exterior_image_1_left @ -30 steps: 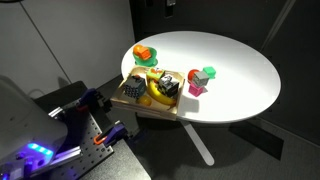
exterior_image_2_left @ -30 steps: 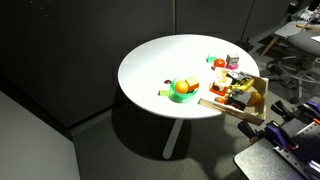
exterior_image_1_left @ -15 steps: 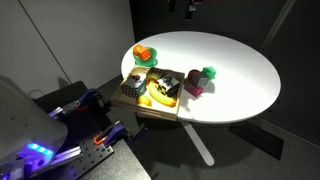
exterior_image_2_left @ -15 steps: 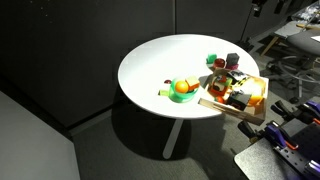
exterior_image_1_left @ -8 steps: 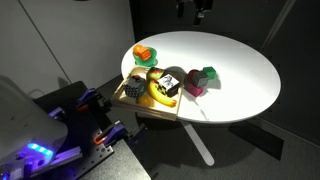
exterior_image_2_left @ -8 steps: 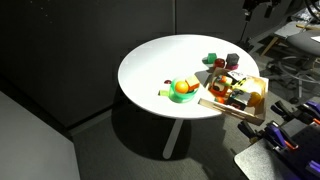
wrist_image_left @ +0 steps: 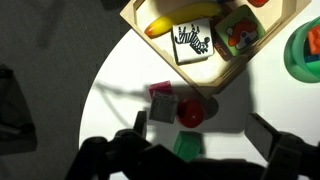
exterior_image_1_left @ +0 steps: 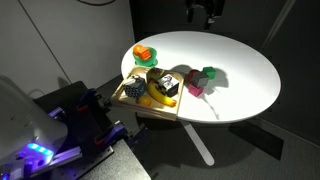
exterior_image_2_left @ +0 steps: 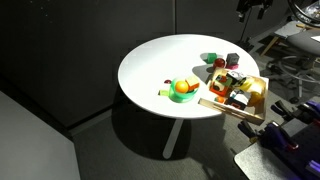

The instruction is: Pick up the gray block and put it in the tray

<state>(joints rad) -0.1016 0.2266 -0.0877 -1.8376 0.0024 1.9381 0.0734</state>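
The gray block (wrist_image_left: pixel 163 108) lies on a pink block on the round white table (wrist_image_left: pixel 110 90), touching a red ball (wrist_image_left: pixel 192 113); a green block (wrist_image_left: pixel 187 147) is just beside them. The wooden tray (wrist_image_left: pixel 255 52) holds a banana and patterned blocks. My gripper (wrist_image_left: pixel 200 128) is open and empty, high above the block cluster. In both exterior views the gripper (exterior_image_1_left: pixel 203 12) (exterior_image_2_left: pixel 252 8) hangs at the top edge, well above the cluster (exterior_image_1_left: pixel 198 80) (exterior_image_2_left: pixel 222 62) next to the tray (exterior_image_1_left: pixel 130 97) (exterior_image_2_left: pixel 258 84).
A green bowl (exterior_image_1_left: pixel 145 52) (exterior_image_2_left: pixel 183 90) with an orange thing in it stands on the table near the tray. The tray overhangs the table edge. Robot base hardware (exterior_image_1_left: pixel 85 120) stands below the tray.
The gripper has moved sideways over the table to above the block cluster and come slightly lower. Its shadow now falls on the blocks. The objects have not moved.
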